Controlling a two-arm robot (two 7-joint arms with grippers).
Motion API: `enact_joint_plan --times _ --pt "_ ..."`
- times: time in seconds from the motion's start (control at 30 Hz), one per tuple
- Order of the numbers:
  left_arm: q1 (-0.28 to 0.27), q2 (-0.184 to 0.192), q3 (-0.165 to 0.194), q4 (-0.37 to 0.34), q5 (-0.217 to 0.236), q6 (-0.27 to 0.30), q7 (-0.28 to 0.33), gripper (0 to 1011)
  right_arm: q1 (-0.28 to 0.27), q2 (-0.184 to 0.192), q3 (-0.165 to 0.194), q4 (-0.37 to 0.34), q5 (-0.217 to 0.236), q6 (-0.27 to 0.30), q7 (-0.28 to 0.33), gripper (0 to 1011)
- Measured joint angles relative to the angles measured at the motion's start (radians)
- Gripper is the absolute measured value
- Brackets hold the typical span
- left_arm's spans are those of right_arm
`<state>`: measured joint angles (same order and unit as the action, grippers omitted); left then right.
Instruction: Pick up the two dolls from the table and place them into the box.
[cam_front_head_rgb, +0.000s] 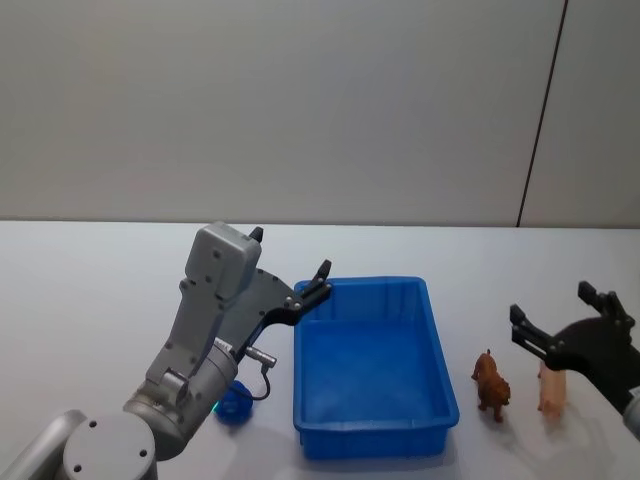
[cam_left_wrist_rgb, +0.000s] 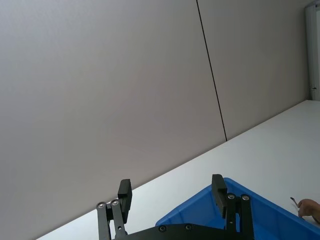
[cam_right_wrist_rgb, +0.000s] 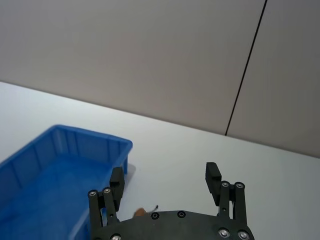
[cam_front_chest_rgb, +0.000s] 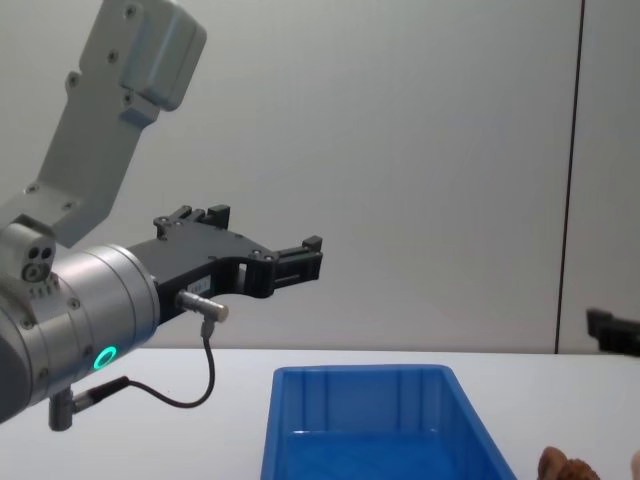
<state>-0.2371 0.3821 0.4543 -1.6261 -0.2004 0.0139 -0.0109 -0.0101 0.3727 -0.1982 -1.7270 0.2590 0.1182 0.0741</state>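
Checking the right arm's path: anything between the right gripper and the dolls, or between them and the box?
Nothing blocks the open right gripper; it hangs over the pink doll. The brown doll stands on the table between the pink one and the box. The left gripper is at the box's far-left rim.

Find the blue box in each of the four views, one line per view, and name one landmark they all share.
Head view: the box sits low centre on the table.
Left wrist view: the box shows one corner at the bottom right.
Right wrist view: the box is at lower left.
Chest view: the box is at bottom centre, seen from the side.
Shared landmark: the dark wall seam.
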Motion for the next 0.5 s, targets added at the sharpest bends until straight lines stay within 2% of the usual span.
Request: enact_joint_plan --times 0.5 --pt "0.0 0.0 0.0 0.0 0.0 0.0 0.0 1001 -0.003 0.021 0.016 0.06 -0.014 0.127 0.0 1001"
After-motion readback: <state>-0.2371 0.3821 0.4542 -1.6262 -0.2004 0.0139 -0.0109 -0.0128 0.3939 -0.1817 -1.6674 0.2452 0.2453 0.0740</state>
